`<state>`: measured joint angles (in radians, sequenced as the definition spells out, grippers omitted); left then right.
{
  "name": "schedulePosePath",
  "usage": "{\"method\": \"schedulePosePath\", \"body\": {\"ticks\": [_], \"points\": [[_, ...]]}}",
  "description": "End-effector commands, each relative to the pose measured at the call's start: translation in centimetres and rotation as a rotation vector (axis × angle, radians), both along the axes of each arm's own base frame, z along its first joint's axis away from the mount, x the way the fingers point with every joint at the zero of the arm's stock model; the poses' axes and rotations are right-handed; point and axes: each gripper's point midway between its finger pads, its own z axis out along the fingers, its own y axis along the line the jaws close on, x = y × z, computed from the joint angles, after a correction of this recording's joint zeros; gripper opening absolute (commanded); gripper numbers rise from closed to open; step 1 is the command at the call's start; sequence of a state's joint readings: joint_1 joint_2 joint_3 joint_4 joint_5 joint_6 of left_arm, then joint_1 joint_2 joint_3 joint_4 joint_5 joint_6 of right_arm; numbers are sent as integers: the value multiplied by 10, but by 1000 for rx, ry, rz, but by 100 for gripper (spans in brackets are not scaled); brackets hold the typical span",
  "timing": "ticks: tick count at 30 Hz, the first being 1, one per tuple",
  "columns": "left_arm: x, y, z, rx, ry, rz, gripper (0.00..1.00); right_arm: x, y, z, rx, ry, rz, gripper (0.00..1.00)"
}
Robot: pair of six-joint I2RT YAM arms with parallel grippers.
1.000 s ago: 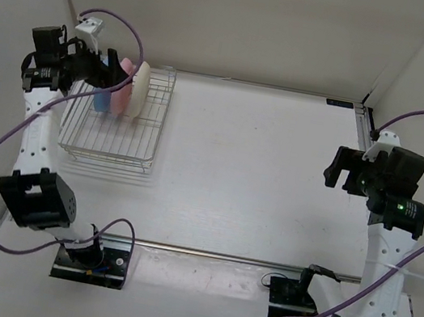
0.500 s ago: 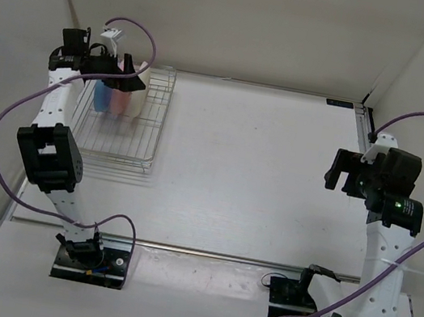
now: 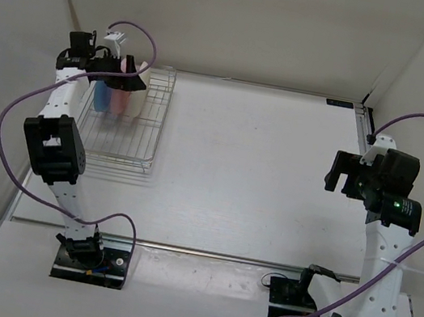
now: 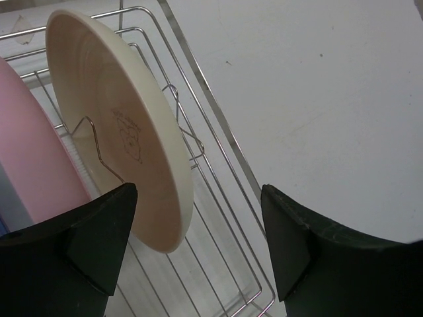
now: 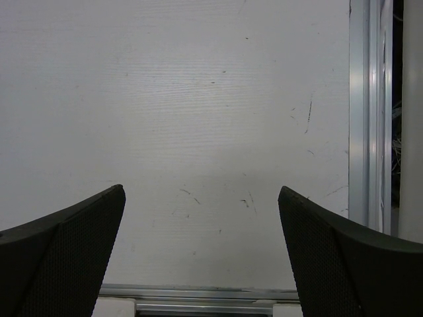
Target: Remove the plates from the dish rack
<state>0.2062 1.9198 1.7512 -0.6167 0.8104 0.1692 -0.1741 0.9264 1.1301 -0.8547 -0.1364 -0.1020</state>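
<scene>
The silver wire dish rack (image 3: pixel 119 150) stands at the back left of the table. Three plates stand on edge in it: blue (image 3: pixel 102 98), pink (image 3: pixel 118 99) and cream (image 3: pixel 134 100). My left gripper (image 3: pixel 133 72) is open just above the plates. In the left wrist view the cream plate (image 4: pixel 112 125) with its faint centre mark has its lower rim between my open left gripper's (image 4: pixel 198 251) fingers, close to the left one. The pink plate (image 4: pixel 33 152) stands to the left of it. The rack wires (image 4: pixel 221 198) run below. My right gripper (image 3: pixel 345 172) is open and empty over bare table (image 5: pixel 201 257).
White walls close in the table on the left, back and right. A metal rail (image 5: pixel 367 132) runs along the table's right edge, and another (image 3: pixel 203 253) crosses in front of the arm bases. A purple cable loops beside the left arm.
My left arm has lowered its gripper and moved it slightly right, over the plates. The right arm has hardly moved.
</scene>
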Motion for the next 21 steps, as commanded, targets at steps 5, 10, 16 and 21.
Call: {"method": "schedulePosePath", "body": {"ticks": [5, 10, 16, 21], "points": [[11, -15, 14, 18, -43, -10, 78, 5, -2, 9, -21, -47, 5, 100], [13, -22, 17, 27, -46, -9, 55, 4, -2, 5, -28, -47, 11, 100], [13, -21, 16, 33, -45, -2, 30, 4, -2, -4, -25, -30, 11, 100], [14, -19, 13, 39, -44, 5, 17, 6, 0, -3, -14, -39, 12, 100]]}}
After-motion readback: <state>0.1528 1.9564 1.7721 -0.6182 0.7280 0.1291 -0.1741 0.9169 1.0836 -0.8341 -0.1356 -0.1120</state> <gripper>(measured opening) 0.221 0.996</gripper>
